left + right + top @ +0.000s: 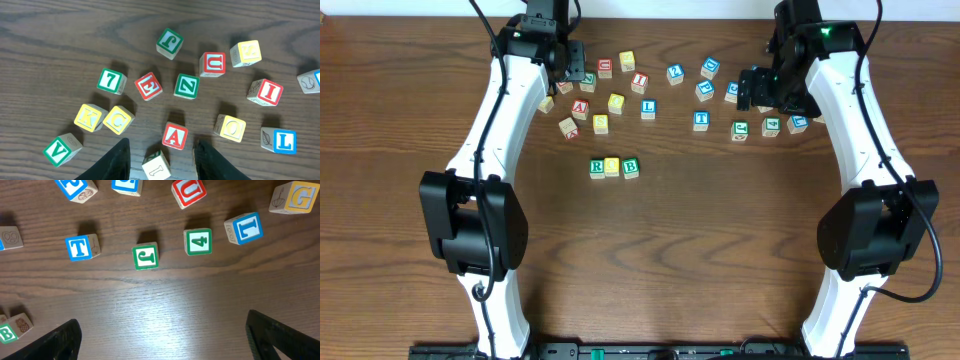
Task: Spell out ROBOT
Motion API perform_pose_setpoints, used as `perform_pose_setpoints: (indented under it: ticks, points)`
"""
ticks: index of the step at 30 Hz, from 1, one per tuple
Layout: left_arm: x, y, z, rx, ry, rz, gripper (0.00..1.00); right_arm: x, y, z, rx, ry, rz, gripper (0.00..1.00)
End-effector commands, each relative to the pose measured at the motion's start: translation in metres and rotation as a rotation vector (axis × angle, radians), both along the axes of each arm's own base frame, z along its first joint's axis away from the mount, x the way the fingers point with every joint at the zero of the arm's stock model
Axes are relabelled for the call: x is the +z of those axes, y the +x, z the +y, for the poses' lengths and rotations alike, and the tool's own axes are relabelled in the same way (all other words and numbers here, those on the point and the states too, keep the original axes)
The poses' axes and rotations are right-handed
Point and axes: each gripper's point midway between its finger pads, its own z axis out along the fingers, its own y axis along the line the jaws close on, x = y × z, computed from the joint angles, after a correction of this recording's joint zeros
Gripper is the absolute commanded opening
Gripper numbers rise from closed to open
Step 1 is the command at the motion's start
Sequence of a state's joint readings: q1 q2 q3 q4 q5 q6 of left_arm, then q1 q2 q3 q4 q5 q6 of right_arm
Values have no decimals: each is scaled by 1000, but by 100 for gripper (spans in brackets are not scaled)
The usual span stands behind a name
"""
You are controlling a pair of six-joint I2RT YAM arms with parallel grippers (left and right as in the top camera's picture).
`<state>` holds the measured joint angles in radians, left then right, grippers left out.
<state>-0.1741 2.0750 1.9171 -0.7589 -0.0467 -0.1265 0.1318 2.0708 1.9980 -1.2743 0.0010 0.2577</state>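
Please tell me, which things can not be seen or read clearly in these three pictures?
Overhead: the yellow cube between the R cube and the B cube; its letter is too small to read.
Left wrist: the pale cube between the left fingers is cut by the bottom edge; its letter is unclear.
Right wrist: the blue cube at the top middle is cut by the top edge; its letter is hidden.

Log this as a robotics lab bench. You have a left arm [505, 110] and a right arm [855, 120], both white and black, mounted on a black rail [650, 351] at the near edge of a dark wood-grain table [720, 250]. Wooden alphabet cubes [612, 167] lie on it as test pieces. All your cameras show only tabletop, so the room itself cannot be told.
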Motion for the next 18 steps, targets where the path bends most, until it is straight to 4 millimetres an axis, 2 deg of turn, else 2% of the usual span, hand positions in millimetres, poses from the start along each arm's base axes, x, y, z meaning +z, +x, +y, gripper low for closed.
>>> perform_pose_setpoints:
  ticks: [1,13,18]
  points:
    - [-10,-2,-10,-15,-12,24,41,7,0,1,8,-14,-19,99]
    - [-9,-3,-28,-37,-21,14,41,7,0,0,7,-14,-19,99]
    - [-8,4,-45,-14,-62,-20,41,7,0,1,8,-14,-19,99]
